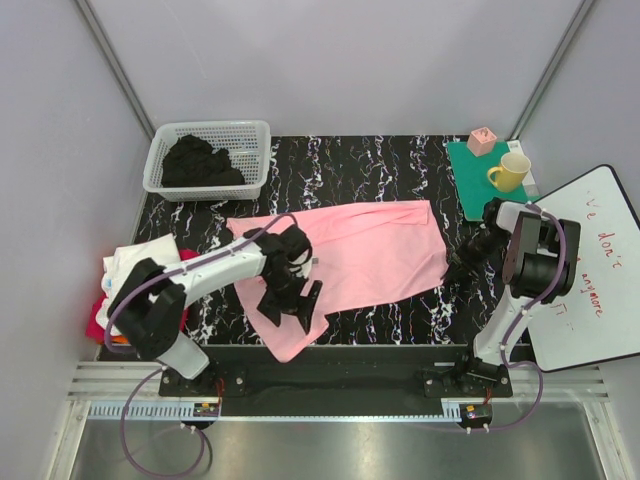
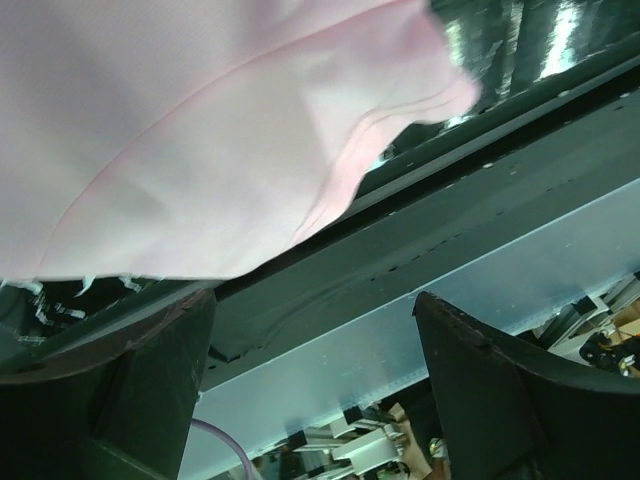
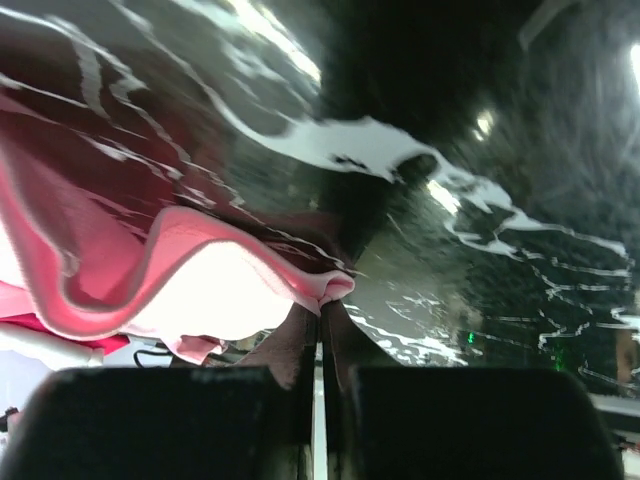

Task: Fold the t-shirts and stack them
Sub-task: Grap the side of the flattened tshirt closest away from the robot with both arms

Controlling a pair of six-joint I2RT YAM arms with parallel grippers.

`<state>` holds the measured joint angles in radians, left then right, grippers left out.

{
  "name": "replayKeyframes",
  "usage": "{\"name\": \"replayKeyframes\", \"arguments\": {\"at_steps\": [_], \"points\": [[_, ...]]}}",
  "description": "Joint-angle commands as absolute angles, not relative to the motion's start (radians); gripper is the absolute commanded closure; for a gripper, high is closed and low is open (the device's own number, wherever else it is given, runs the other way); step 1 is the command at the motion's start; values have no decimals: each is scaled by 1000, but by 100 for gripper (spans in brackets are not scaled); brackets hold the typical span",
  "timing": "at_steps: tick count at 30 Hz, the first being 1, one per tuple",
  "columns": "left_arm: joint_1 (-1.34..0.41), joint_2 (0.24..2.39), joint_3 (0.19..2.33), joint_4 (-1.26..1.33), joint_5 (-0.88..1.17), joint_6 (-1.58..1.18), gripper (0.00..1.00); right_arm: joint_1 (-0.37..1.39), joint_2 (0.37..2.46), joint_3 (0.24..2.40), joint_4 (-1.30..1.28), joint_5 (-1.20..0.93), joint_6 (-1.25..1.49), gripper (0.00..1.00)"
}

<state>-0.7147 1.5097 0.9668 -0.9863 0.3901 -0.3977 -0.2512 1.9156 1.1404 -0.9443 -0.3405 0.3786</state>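
Note:
A pink t-shirt (image 1: 360, 250) lies spread across the middle of the black marble table (image 1: 380, 165), one end hanging over the near edge. My left gripper (image 1: 292, 300) is open and empty above the shirt's near left part; its view shows pink cloth (image 2: 200, 130) above the spread fingers (image 2: 150, 380). My right gripper (image 1: 455, 272) is shut on the shirt's right edge; the wrist view shows the pink hem (image 3: 335, 288) pinched at the tips of its closed fingers (image 3: 290, 345).
A white basket (image 1: 210, 158) with dark clothes stands at the back left. A stack of folded shirts (image 1: 135, 275) lies at the left edge. A green mat (image 1: 485, 180) with a yellow mug (image 1: 510, 172) and a pink block (image 1: 482, 140) lies back right. A whiteboard (image 1: 590, 270) lies on the right.

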Motion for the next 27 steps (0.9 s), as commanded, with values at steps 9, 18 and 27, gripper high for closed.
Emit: {"name": "replayKeyframes", "arguments": {"at_steps": [9, 18, 27], "points": [[-926, 1769, 1239, -1049, 295, -354, 30, -249, 1942, 1189, -884, -387, 344, 100], [-962, 1773, 1210, -1104, 134, -376, 30, -249, 1950, 1200, -884, -400, 342, 100], [-1026, 1835, 1218, -1111, 115, -351, 44, -249, 1962, 1204, -882, -419, 337, 99]]}}
